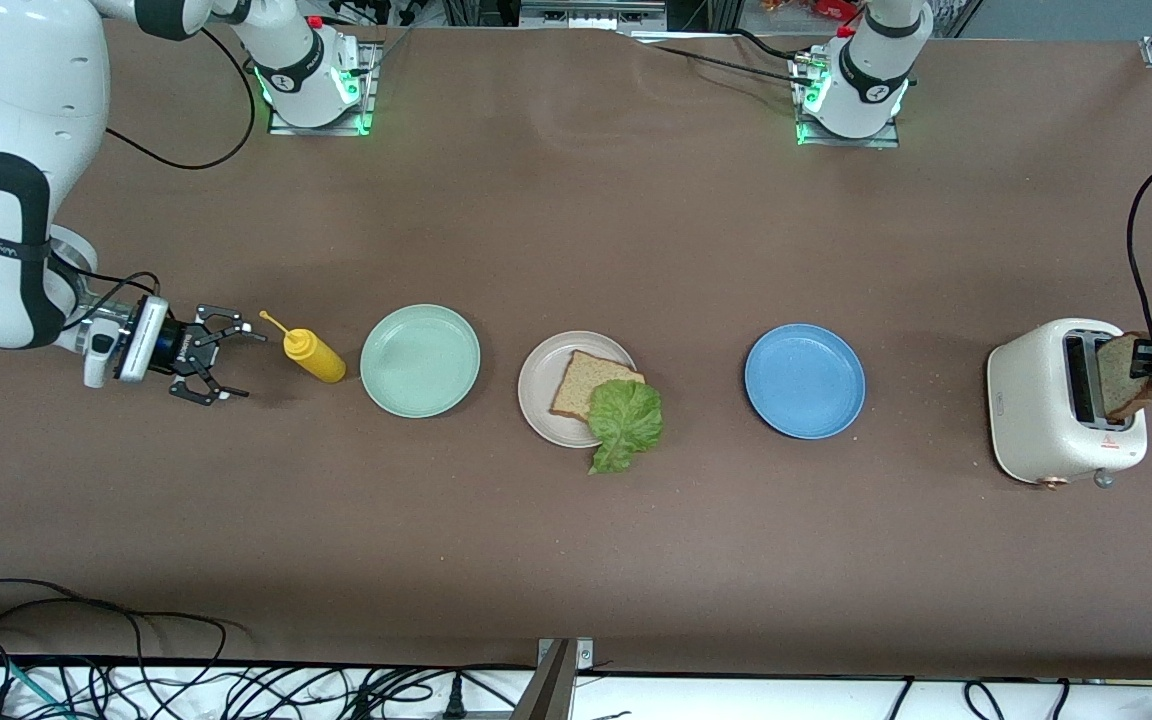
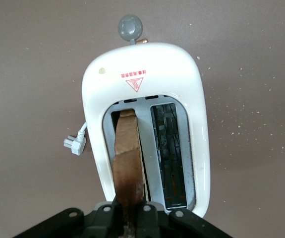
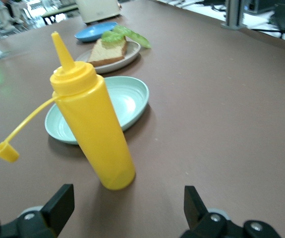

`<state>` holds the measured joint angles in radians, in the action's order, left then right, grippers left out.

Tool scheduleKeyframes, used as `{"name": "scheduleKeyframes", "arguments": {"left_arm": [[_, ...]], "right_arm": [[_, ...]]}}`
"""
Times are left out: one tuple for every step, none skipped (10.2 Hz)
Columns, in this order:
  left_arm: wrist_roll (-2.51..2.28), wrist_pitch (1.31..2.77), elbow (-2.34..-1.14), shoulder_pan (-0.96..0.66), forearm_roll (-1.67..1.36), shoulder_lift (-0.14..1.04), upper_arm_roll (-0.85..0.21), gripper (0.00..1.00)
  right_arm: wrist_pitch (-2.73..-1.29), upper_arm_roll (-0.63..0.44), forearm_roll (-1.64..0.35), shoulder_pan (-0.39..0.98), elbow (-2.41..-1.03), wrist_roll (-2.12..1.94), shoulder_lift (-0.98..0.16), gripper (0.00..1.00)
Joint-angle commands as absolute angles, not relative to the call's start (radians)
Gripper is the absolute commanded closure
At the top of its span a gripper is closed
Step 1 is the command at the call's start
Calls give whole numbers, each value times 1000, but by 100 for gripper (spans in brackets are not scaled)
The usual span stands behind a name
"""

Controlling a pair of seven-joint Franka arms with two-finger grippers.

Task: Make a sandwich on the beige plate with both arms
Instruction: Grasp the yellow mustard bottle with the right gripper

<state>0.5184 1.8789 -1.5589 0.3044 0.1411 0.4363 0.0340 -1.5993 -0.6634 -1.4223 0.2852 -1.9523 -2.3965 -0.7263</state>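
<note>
The beige plate point(image 1: 539, 390) sits mid-table with one brown bread slice point(image 1: 588, 380) on it and a ruffled green lettuce leaf point(image 1: 626, 420) lying over the slice's corner and the plate's rim. Plate, bread and lettuce also show small in the right wrist view point(image 3: 113, 49). My left gripper point(image 1: 1148, 362) is shut on a second bread slice point(image 1: 1126, 375) that stands partly in a slot of the white toaster point(image 1: 1036, 400); the left wrist view shows the slice point(image 2: 127, 158) gripped at its top edge. My right gripper point(image 1: 234, 366) is open and empty, just short of a yellow squeeze bottle point(image 1: 314, 355).
A mint-green plate point(image 1: 420, 360) sits between the yellow bottle and the beige plate. A blue plate point(image 1: 804, 380) sits between the beige plate and the toaster. The bottle point(image 3: 92, 129) stands upright with its cap hanging loose. Cables lie along the table's near edge.
</note>
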Motion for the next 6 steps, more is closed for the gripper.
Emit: {"name": "scheduleKeyframes", "arguments": {"left_arm": [[528, 1861, -1551, 301, 126, 423, 32, 100], [528, 1861, -1551, 295, 127, 423, 32, 100], [526, 1861, -1551, 293, 127, 423, 32, 100], [526, 1861, -1551, 293, 127, 423, 32, 100], [526, 1861, -1549, 293, 129, 423, 32, 100], [526, 1861, -1551, 293, 129, 423, 32, 100]], "right_arm": [[-1545, -560, -1454, 188, -1925, -2483, -762, 4], [-1520, -508, -1456, 151, -1922, -2517, -771, 5], [-1516, -486, -1456, 129, -1922, -2561, -785, 5], [-1491, -459, -1472, 117, -1919, -2616, -801, 5], [-1458, -445, -1503, 112, -1919, -2653, -810, 8], [-1430, -440, -1508, 112, -1919, -2661, -824, 8]]}}
